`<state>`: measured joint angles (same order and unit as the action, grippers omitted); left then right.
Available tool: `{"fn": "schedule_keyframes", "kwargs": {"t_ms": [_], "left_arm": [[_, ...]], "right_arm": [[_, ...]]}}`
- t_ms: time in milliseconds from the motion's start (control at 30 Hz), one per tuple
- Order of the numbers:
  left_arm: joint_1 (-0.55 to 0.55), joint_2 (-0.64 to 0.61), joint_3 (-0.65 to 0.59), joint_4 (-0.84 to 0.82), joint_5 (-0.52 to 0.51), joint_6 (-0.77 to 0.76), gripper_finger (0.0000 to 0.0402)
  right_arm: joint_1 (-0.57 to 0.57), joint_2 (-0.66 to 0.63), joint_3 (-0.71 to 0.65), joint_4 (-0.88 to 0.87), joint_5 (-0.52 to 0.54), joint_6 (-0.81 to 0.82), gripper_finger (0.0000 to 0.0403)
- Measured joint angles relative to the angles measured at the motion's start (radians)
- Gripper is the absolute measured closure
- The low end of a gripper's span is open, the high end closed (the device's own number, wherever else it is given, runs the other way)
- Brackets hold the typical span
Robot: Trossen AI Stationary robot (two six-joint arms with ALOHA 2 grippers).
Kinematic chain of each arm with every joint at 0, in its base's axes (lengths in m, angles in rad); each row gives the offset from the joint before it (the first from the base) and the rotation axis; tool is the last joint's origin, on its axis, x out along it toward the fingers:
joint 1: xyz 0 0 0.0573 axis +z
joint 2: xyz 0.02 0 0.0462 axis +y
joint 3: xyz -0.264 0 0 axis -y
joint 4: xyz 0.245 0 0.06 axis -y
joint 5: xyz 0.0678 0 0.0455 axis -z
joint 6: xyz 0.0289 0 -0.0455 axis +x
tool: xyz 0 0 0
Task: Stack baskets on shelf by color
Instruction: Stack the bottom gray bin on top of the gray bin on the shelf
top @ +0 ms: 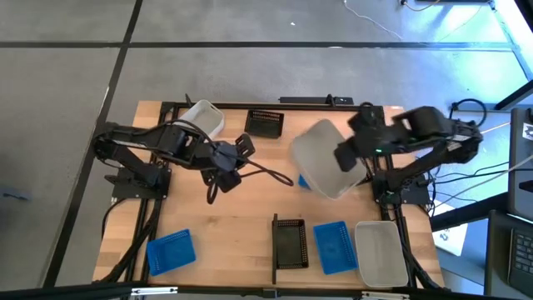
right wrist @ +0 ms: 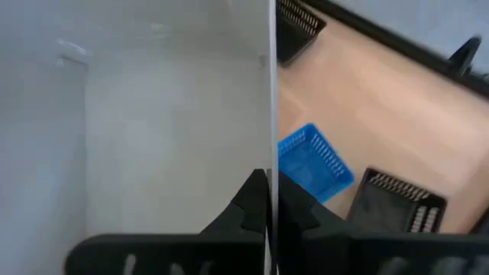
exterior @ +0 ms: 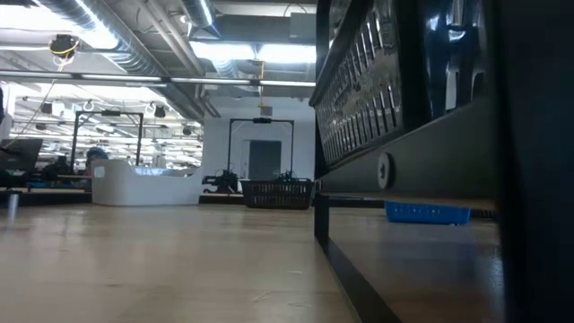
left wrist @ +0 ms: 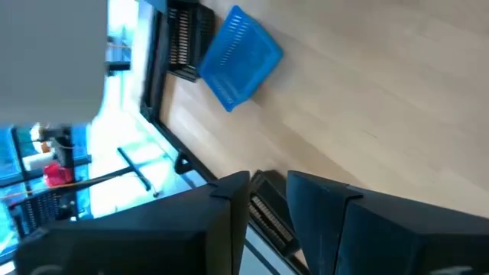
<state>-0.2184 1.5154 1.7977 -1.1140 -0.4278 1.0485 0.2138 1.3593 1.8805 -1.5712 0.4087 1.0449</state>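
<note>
From above, the right gripper is clamped on the wall of a white basket, lifted over the table's middle. The shelf has a black basket, a blue basket and another white basket; stacking seems hardly begun. In the left wrist view, the left gripper's fingers are apart and empty.

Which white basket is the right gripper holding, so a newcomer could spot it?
Start at the table's right side, where the right gripper is. It is shut on the rim of a translucent white basket, the only one lifted and tilted, partly hiding a blue basket.
</note>
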Motion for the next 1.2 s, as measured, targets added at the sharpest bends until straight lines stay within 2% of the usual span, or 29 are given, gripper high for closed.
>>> {"fn": "schedule_keyframes", "kwargs": {"t_ms": [367, 433, 567, 767, 1033, 1200], "left_arm": [[0.000, -0.002, 0.000, 0.010, 0.000, -0.002, 0.0319], [0.000, -0.002, 0.000, 0.010, -0.001, -0.003, 0.0319], [0.000, -0.002, 0.000, 0.010, -0.001, -0.005, 0.0319], [0.014, -0.002, 0.000, 0.011, 0.000, -0.053, 0.0319], [0.037, -0.002, 0.000, 0.011, 0.000, -0.054, 0.0319], [0.037, -0.001, 0.000, 0.010, 0.037, -0.054, 0.0319]], "right_arm": [[0.118, -0.309, -0.303, -0.003, 0.008, 0.282, 0.0403], [0.137, -0.357, -0.334, -0.001, -0.036, 0.342, 0.0403], [0.176, -0.433, -0.391, -0.001, -0.191, 0.465, 0.0403], [0.230, -0.466, -0.493, 0.000, -0.367, 0.614, 0.0403], [0.301, -0.450, -0.595, 0.001, -0.392, 0.767, 0.0403], [0.367, -0.451, -0.646, -0.002, -0.516, 0.839, 0.0403]]}}
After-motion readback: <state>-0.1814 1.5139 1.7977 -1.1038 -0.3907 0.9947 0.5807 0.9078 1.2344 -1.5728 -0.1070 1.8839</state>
